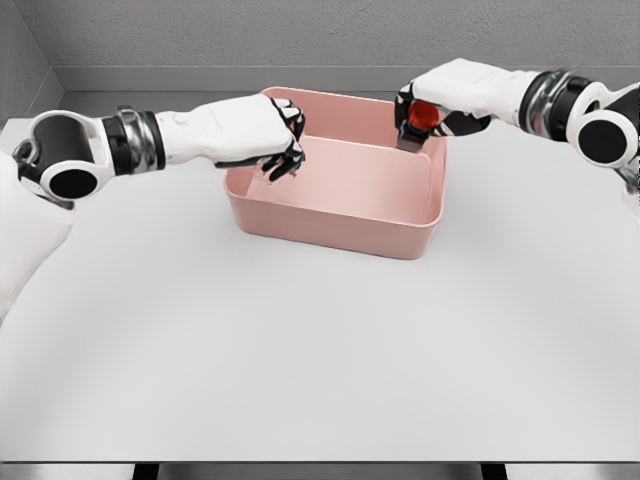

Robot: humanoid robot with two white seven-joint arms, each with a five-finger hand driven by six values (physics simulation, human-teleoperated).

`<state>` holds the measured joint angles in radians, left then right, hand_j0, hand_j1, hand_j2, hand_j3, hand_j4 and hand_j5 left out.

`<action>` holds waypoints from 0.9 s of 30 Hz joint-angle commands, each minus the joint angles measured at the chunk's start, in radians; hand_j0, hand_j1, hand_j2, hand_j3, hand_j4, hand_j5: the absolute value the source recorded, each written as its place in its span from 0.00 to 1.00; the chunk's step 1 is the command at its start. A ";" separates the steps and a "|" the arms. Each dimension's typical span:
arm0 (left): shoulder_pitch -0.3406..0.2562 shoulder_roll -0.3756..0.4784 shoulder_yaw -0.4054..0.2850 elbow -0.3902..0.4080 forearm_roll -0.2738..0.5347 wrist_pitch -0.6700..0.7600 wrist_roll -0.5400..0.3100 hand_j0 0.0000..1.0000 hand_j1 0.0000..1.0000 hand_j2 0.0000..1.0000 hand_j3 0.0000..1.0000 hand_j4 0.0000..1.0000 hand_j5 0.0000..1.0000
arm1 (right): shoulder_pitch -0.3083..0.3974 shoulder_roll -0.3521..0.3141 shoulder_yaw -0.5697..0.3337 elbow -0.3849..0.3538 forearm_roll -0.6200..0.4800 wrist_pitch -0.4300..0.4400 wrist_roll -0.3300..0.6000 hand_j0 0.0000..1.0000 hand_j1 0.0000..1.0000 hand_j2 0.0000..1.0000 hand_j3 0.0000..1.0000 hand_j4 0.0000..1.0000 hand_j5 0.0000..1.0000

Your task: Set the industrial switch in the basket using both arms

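Your left hand reaches in from the left side and hangs over the near-left corner of the pink basket. Its fingers are curled downward, dark tips pointing into the basket just inside the left wall, and you can see a bit of something red between them. The knuckles sit above the rim, and the white forearm runs back toward your left shoulder over the white table.

The basket stands on the table a little beyond the middle, turned slightly so that its long front wall faces you at an angle. Its floor shows bare where the view reaches it, and the near wall hides a thin strip at the bottom.

Farther back, your right hand comes in from the right side and sits over the far-right corner of the basket. It is clamped on the switch: the red round button shows between the fingers, and a grey body hangs below it, its lower end dropping down level with the basket's far rim. So the switch is in that hand's grip, above the far-right corner and not resting on the basket's floor. You cannot tell from this view whether the grey body touches the rim or only hangs beside it.

The two hands are well apart, at opposite corners of the basket.
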<state>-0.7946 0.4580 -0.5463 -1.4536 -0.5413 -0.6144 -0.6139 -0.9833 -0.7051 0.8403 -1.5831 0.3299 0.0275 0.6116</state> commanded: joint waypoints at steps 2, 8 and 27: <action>-0.028 -0.039 -0.037 0.090 0.001 0.003 0.003 0.11 0.11 0.11 0.11 0.11 0.11 | 0.000 0.026 0.011 0.000 0.001 0.009 -0.001 0.58 0.58 0.58 0.58 0.58 0.58; -0.045 -0.059 -0.052 0.125 0.001 0.003 0.003 0.57 0.57 0.57 0.57 0.57 0.57 | -0.021 0.039 0.037 0.000 0.001 0.028 -0.001 1.00 1.00 1.00 1.00 1.00 1.00; -0.040 0.045 -0.001 0.015 0.098 0.003 0.003 1.00 1.00 1.00 1.00 1.00 1.00 | 0.113 -0.172 -0.228 -0.049 -0.011 -0.032 -0.001 1.00 1.00 1.00 1.00 1.00 1.00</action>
<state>-0.8299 0.4488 -0.5698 -1.3937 -0.4963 -0.6140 -0.6115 -0.8360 -0.8358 0.6778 -1.6200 0.3226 0.0213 0.6117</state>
